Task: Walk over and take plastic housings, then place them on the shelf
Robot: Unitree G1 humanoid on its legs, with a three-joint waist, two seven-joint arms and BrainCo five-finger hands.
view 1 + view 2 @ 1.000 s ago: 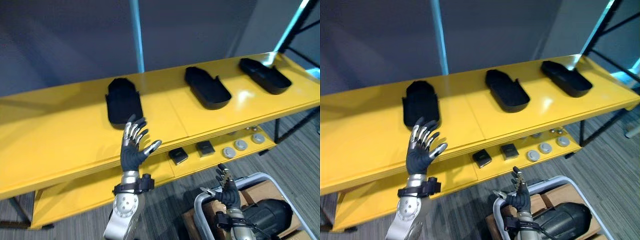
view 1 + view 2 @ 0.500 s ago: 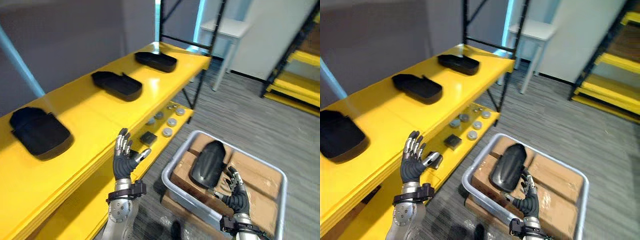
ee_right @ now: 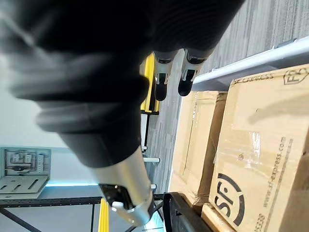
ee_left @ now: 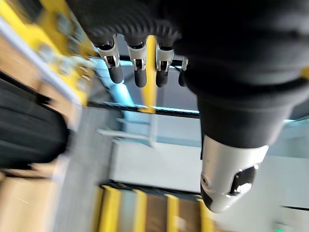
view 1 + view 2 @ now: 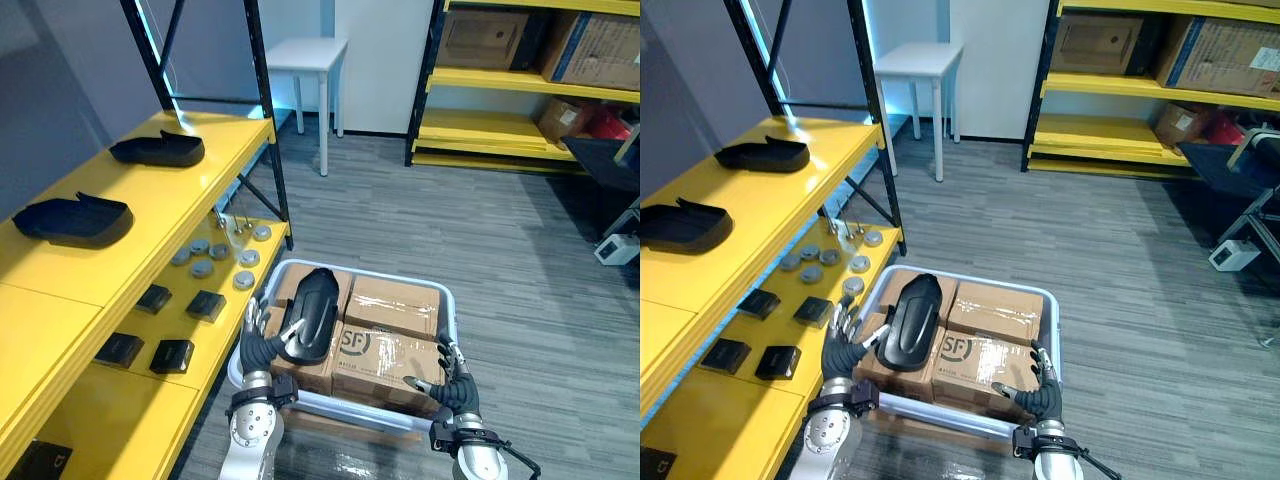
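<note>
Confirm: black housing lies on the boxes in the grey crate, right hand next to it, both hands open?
Wrong hand: the left eye view shows the left hand next to the housing; the right hand is at the crate's near right corner. Rest holds.

The right robot hand [image 3: 96, 72], fingers relaxed, near 2 taped cardboard boxes [image 3: 256, 140] and a black housing [image 3: 186, 218]

Three housings [image 5: 309, 314]: two on the shelf [image 5: 60, 270], one on boxes [image 5: 390, 300]. Five black blocks [image 5: 205, 305], seven discs [image 5: 243, 280], one table [image 5: 305, 52].
</note>
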